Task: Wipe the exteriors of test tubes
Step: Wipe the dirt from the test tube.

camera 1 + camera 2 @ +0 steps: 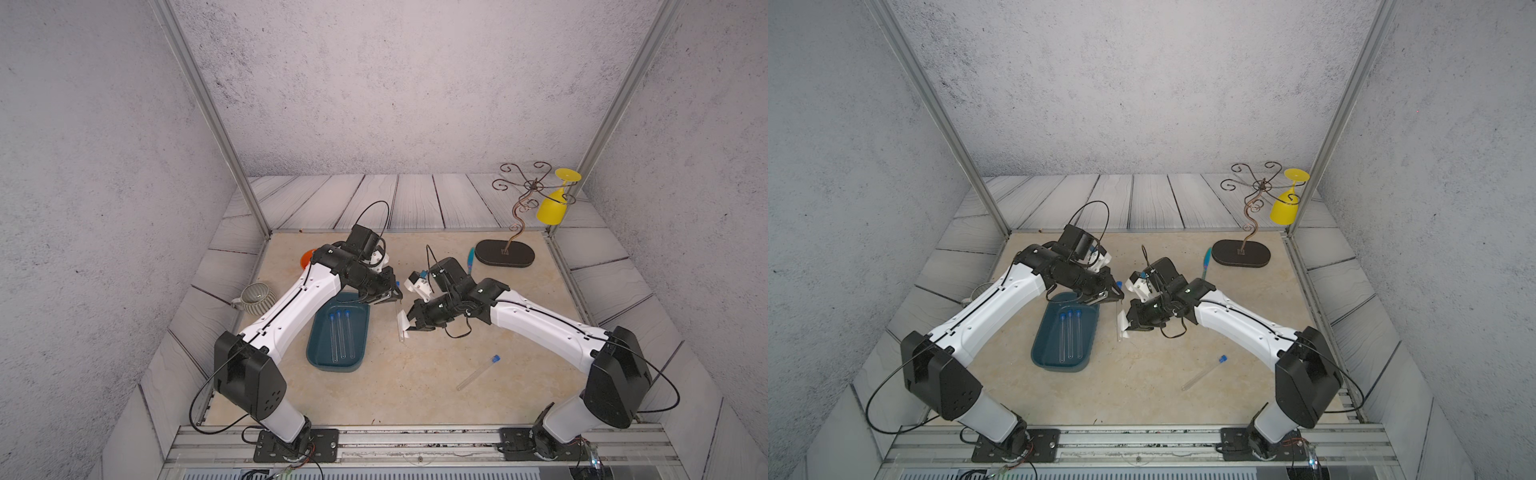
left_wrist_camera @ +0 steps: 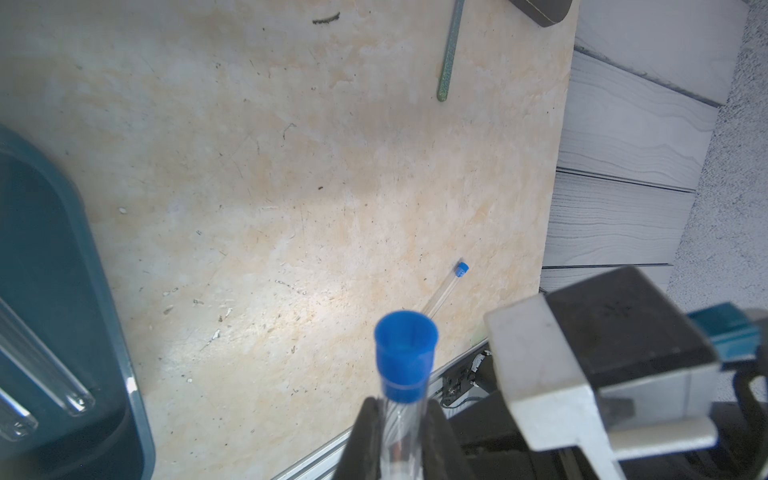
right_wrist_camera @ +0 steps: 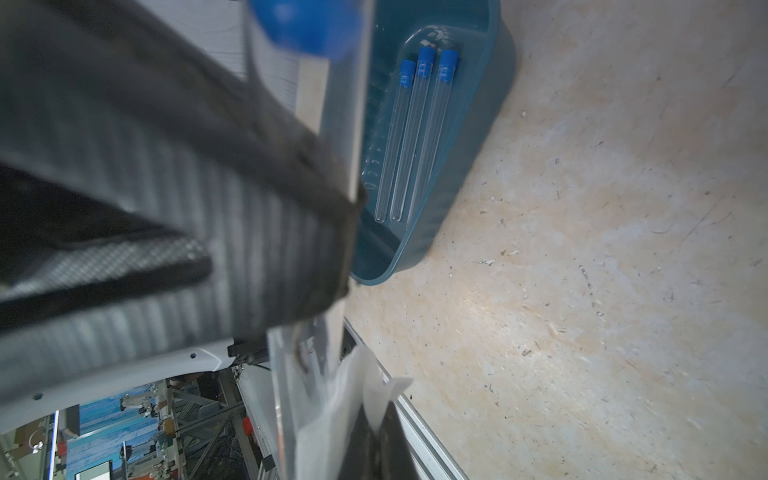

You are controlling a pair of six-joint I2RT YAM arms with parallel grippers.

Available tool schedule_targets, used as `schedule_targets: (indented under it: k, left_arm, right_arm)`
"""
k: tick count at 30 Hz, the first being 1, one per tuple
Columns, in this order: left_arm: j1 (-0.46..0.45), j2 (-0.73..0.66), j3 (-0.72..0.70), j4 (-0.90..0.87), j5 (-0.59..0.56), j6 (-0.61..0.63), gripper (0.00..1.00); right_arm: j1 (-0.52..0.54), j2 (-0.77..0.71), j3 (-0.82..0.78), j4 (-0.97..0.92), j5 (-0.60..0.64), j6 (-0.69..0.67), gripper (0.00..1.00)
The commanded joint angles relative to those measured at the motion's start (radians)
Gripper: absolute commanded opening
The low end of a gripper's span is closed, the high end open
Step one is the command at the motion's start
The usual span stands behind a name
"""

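Note:
My left gripper [image 1: 394, 297] is shut on a clear test tube [image 1: 400, 328] just below its blue cap [image 2: 405, 353], and the tube hangs upright over the table; the pads [image 2: 368, 440] pinch the glass. Beside it, my right gripper [image 1: 410, 323] is shut on a white wipe [image 1: 402, 321] that lies against the tube's lower half. The right wrist view shows the wipe [image 3: 353, 395] folded against the held tube [image 3: 286, 382]. Three capped tubes [image 1: 341, 334] lie side by side in a teal tray [image 1: 316, 359]. Another tube [image 1: 478, 372] lies loose on the table at the front right.
A wire stand [image 1: 505, 253] with a yellow glass [image 1: 550, 210] hanging from it stands at the back right, with a teal utensil [image 1: 471, 259] beside its base. A grey ribbed cup [image 1: 257, 297] and an orange item [image 1: 306, 257] sit at the left behind my left arm.

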Motion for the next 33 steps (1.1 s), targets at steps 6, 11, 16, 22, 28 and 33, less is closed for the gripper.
schedule_targets:
  k: [6, 11, 16, 22, 28, 33]
  left_arm:
    - [0.006, 0.025, 0.037, 0.003, -0.016, 0.030, 0.16]
    - [0.006, 0.035, 0.042, 0.002, -0.024, 0.037, 0.16]
    - [0.006, 0.033, 0.044, -0.005, -0.018, 0.036, 0.16]
    - [0.004, 0.000, 0.028, -0.008, 0.002, 0.020, 0.16]
    - [0.004, -0.043, 0.026, -0.017, 0.019, 0.001, 0.16]
    - [0.003, -0.065, 0.051, -0.019, 0.035, -0.019, 0.16]
  right_arm:
    - [0.007, -0.113, -0.038, -0.009, -0.055, 0.011, 0.06]
    - [0.013, -0.135, -0.043, -0.035, -0.076, 0.001, 0.06]
    - [0.016, -0.134, -0.025, -0.067, -0.040, -0.013, 0.05]
    - [0.011, -0.069, 0.055, -0.172, 0.067, -0.065, 0.05]
    - [-0.013, 0.014, 0.095, -0.184, 0.082, -0.075, 0.05]
    - [-0.011, 0.100, 0.130, -0.190, 0.069, -0.084, 0.04]
